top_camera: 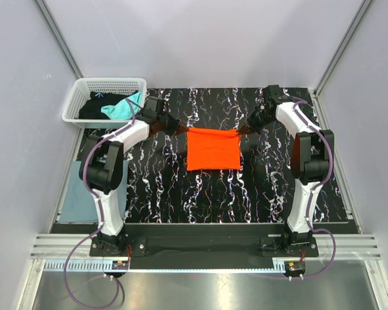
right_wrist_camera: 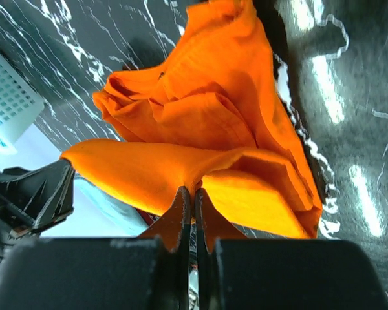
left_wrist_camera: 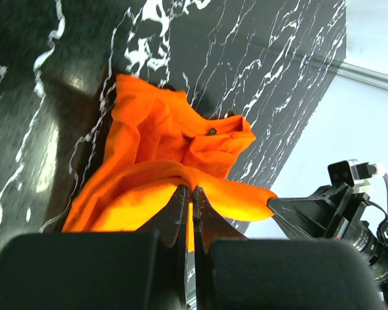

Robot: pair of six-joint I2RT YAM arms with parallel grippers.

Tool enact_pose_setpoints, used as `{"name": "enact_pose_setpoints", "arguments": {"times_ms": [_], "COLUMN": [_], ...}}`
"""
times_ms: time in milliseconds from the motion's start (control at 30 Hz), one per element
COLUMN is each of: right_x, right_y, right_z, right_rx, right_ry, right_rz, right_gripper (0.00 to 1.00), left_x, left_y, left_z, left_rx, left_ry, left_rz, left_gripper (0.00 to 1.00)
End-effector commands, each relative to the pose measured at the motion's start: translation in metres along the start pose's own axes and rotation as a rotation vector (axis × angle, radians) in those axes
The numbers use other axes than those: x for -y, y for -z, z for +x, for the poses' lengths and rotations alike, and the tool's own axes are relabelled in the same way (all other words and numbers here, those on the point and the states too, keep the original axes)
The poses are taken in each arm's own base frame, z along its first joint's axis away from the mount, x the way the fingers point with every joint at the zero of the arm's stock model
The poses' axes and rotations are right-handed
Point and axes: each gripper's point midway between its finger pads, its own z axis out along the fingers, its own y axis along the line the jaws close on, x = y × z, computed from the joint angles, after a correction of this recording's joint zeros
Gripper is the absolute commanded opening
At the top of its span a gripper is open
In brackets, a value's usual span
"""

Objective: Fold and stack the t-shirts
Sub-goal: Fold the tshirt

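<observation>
The bright orange t-shirt [top_camera: 212, 149] hangs folded over the black marbled mat, held taut by its far edge between my two grippers. My left gripper [top_camera: 179, 129] is shut on its left top corner, and the pinched cloth [left_wrist_camera: 181, 174] shows in the left wrist view at my left gripper [left_wrist_camera: 189, 188]. My right gripper [top_camera: 244, 131] is shut on its right top corner, with the cloth [right_wrist_camera: 200, 123] bunched above my right gripper [right_wrist_camera: 194, 190]. A slate grey-blue t-shirt [top_camera: 76, 192] lies flat at the left of the table. Teal [top_camera: 124, 108] and black [top_camera: 97, 106] t-shirts lie in the basket.
The white lattice basket [top_camera: 84, 86] stands at the far left corner and shows in the right wrist view [right_wrist_camera: 6, 97]. The black marbled mat [top_camera: 213, 194] covers the table. Grey walls enclose the back and sides. A metal rail runs along the near edge.
</observation>
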Motion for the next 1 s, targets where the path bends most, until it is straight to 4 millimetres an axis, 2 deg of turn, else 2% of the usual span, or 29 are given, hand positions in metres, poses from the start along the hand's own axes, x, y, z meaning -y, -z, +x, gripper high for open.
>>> {"name": "enact_pose_setpoints", "arguments": {"times_ms": [0,33,67,100,167,200,233,267,300,333,400,433,500,533,600,633,667,700,733,800,867,900,967], "right_x": [-0.006,-0.009,-0.004,-0.001,0.002,0.004,-0.002,0.007,0.007,-0.002,-0.002,-0.011,-0.016,-0.016,-0.023,-0.022,-0.024,-0.035,-0.031,-0.039,-0.037,-0.045,-0.047], "right_y": [0.007,0.007,0.0,-0.003,-0.015,-0.019,-0.013,-0.024,-0.023,-0.011,-0.004,0.012,0.024,0.032,0.036,0.037,0.036,0.037,0.033,0.028,0.016,0.013,0.001], "right_z": [-0.021,-0.025,-0.031,-0.036,-0.054,-0.063,-0.082,-0.094,-0.104,-0.118,-0.122,-0.127,-0.123,-0.113,-0.105,-0.085,-0.078,-0.078,-0.062,-0.058,-0.048,-0.05,-0.043], "right_rx": [0.033,0.042,0.042,0.048,0.058,0.065,0.111,0.125,0.141,0.175,0.185,0.228,0.242,0.233,0.241,0.201,0.191,0.217,0.177,0.173,0.111,0.117,0.063], "right_ry": [0.01,0.014,0.007,0.002,-0.01,-0.002,0.016,0.023,0.07,0.099,0.16,0.198,0.255,0.267,0.304,0.308,0.302,0.327,0.319,0.311,0.273,0.291,0.273], "right_rz": [-0.022,-0.029,-0.016,-0.009,-0.005,-0.005,-0.02,0.009,0.001,-0.019,0.009,0.006,-0.004,-0.017,-0.067,-0.109,-0.14,-0.197,-0.232,-0.284,-0.324,-0.374,-0.435], "right_gripper": [0.03,0.04,0.05,0.12,0.16,0.18,0.28,0.38,0.46,0.56,0.61,0.63,0.63,0.63,0.63,0.63,0.61,0.59,0.56,0.49,0.46,0.37,0.29], "left_x": [0.019,0.018,0.016,0.015,0.025,0.003,0.024,0.02,0.017,0.027,0.04,0.056,0.062,0.068,0.068,0.068,0.069,0.069,0.061,0.067,0.068,0.067,0.075], "left_y": [-0.006,-0.009,-0.014,-0.016,-0.021,-0.043,-0.034,-0.036,-0.039,-0.033,-0.018,-0.003,0.008,0.019,0.026,0.03,0.034,0.034,0.029,0.033,0.026,0.018,0.012], "left_z": [-0.012,-0.014,-0.018,-0.021,-0.037,-0.043,-0.056,-0.067,-0.075,-0.079,-0.087,-0.085,-0.078,-0.066,-0.048,-0.032,-0.022,-0.01,0.002,0.019,0.027,0.035,0.035], "left_rx": [-0.018,-0.021,-0.021,-0.014,0.027,0.011,0.01,0.027,0.02,0.034,0.082,0.099,0.104,0.089,0.06,0.03,0.013,-0.005,-0.025,-0.028,-0.02,-0.032,-0.002], "left_ry": [-0.038,-0.034,-0.028,-0.04,-0.109,-0.225,-0.296,-0.342,-0.403,-0.429,-0.487,-0.522,-0.567,-0.583,-0.583,-0.596,-0.587,-0.586,-0.584,-0.574,-0.58,-0.589,-0.589], "left_rz": [0.06,0.059,0.054,0.052,0.06,-0.007,-0.056,-0.114,-0.135,-0.115,-0.092,-0.042,-0.021,0.037,0.083,0.151,0.189,0.22,0.266,0.328,0.37,0.373,0.413], "left_gripper": [0.0,0.0,0.0,0.0,0.09,0.15,0.19,0.23,0.29,0.32,0.42,0.48,0.49,0.49,0.45,0.43,0.41,0.4,0.39,0.39,0.39,0.39,0.41]}}
